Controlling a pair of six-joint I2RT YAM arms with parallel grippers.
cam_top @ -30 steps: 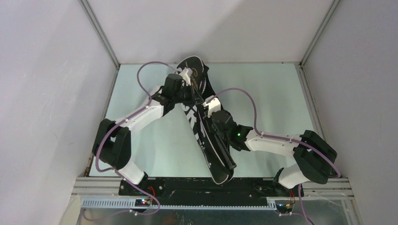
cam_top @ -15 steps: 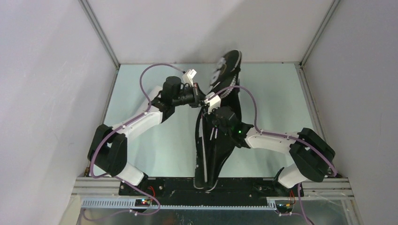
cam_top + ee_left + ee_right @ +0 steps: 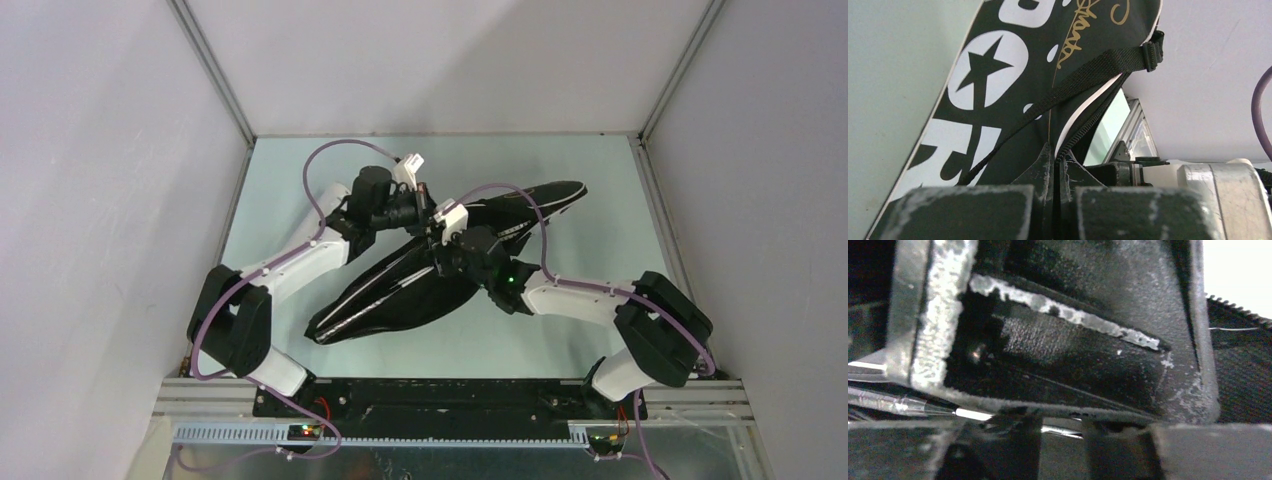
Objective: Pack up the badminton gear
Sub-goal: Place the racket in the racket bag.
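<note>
The black racket bag (image 3: 400, 295) with white lettering lies slanted across the table, narrow end near left, wide head far right. My left gripper (image 3: 428, 215) is shut on the bag's zipper edge; in the left wrist view its jaws (image 3: 1059, 159) pinch the zipper band, with the bag (image 3: 998, 100) rising above them. My right gripper (image 3: 440, 245) hovers right beside it over the bag's middle. In the right wrist view its jaws (image 3: 1063, 445) stand apart with a thin silver racket shaft (image 3: 1068, 431) crossing behind the gap. The left gripper's finger fills most of that view.
A black webbing strap (image 3: 1088, 75) runs across the bag's printed face. Purple cables loop over both wrists. Pale walls and aluminium posts (image 3: 215, 75) close in the light green table (image 3: 580, 335) on three sides.
The bag has swung down from pointing away from me to lying slanted, its head going right. My right gripper's jaws have parted. The left gripper stays shut on the zipper edge.
</note>
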